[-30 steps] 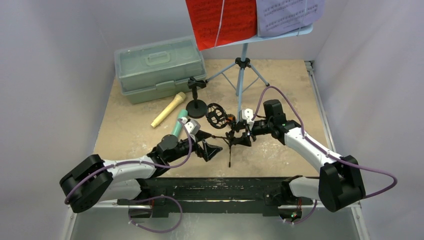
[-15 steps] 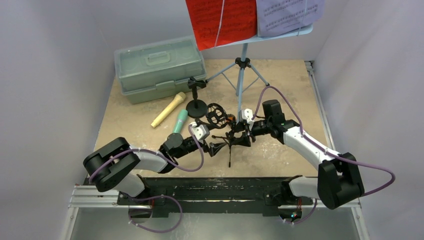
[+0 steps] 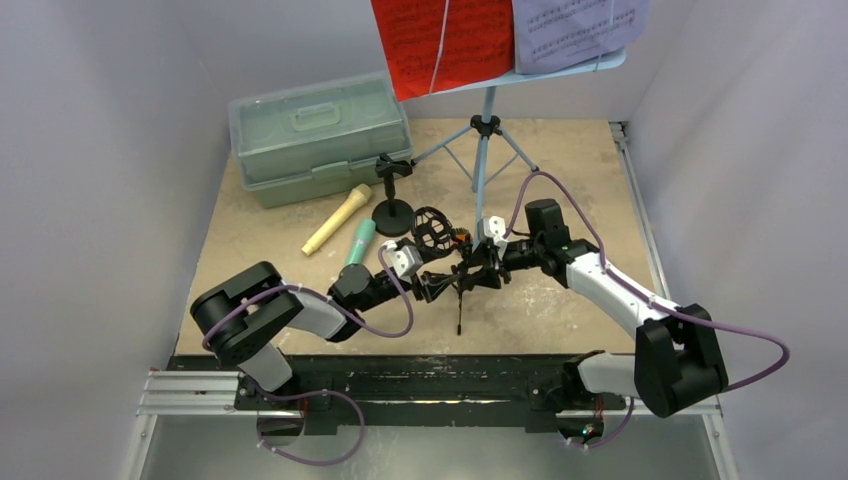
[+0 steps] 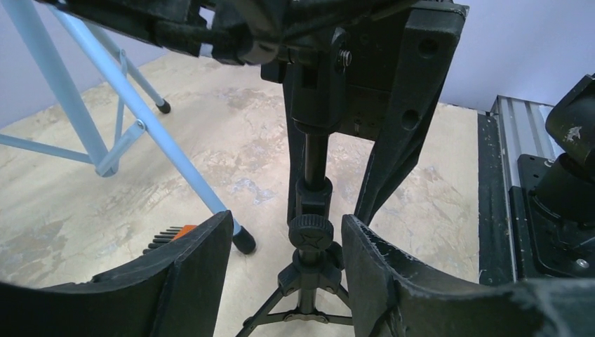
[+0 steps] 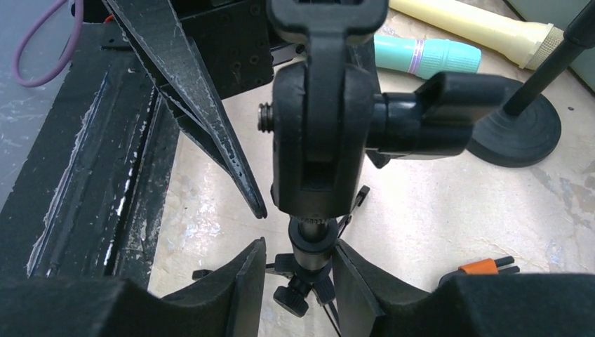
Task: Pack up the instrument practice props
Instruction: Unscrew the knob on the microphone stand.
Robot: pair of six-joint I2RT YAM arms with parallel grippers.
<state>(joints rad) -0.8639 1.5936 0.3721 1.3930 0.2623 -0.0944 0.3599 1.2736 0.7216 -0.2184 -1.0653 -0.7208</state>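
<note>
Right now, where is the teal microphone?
In the top view, the teal microphone lies flat on the table left of centre, just right of the tan microphone and beside the round-base mic holder.

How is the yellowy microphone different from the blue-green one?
The tan mic is pale yellow; the teal mic is blue-green. The tan mic looks longer than the teal mic. The tan mic lies nearer the case; the teal mic lies nearer the left claw. Both lie flat on the table, in no claw.
</note>
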